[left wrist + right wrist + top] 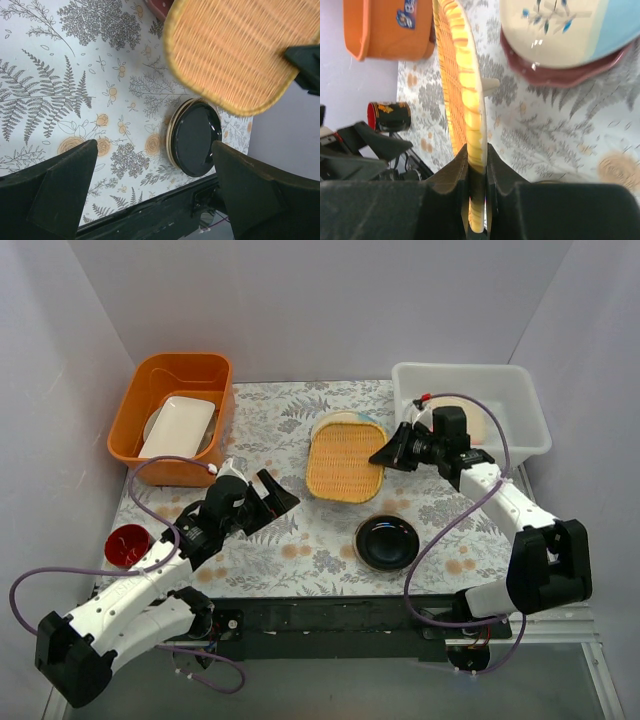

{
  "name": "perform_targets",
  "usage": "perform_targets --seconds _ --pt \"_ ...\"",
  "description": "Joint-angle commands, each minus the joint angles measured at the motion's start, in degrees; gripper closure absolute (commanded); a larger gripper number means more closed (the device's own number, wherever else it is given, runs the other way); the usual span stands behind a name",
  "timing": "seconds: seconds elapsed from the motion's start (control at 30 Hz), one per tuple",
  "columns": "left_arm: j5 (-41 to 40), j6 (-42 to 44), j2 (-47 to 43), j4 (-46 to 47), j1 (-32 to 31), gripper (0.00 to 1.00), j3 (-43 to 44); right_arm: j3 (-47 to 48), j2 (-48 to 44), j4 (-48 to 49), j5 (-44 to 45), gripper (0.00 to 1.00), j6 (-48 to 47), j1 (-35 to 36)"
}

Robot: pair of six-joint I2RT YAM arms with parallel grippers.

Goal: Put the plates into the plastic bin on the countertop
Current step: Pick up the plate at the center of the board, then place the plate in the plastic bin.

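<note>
The right gripper point(477, 152) pinches the rim of the mustard woven-look plate point(345, 462), tilted clear of the countertop point(270, 420), probably bound for the plastic bin point(470, 370) at two o'clock. The left gripper point(272, 495), at eight o'clock, hangs spread wide.

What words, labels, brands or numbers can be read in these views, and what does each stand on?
Perhaps "Ba", on a blue sticker on the orange tub: white letters, the rest blurred and cut off.
Small red-rimmed black item: gold marks, too blurred to read.
Woven yellow plate in the right tool: no text.
Nothing else shows text.
</note>
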Motion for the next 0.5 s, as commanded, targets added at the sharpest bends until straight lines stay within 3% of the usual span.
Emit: perform_targets --seconds 0.0,0.47 --pt "1.2 -1.3 -2.0 0.9 -0.1 0.02 -2.0 9.6 3.0 -0.1 -4.5 0.99 -3.1 -4.6" --pt "5.4 -1.9 1.5 4.8 -0.3 0.02 -3.5 19.8 12.3 3.0 -6.8 0.99 -0.5 -19.7"
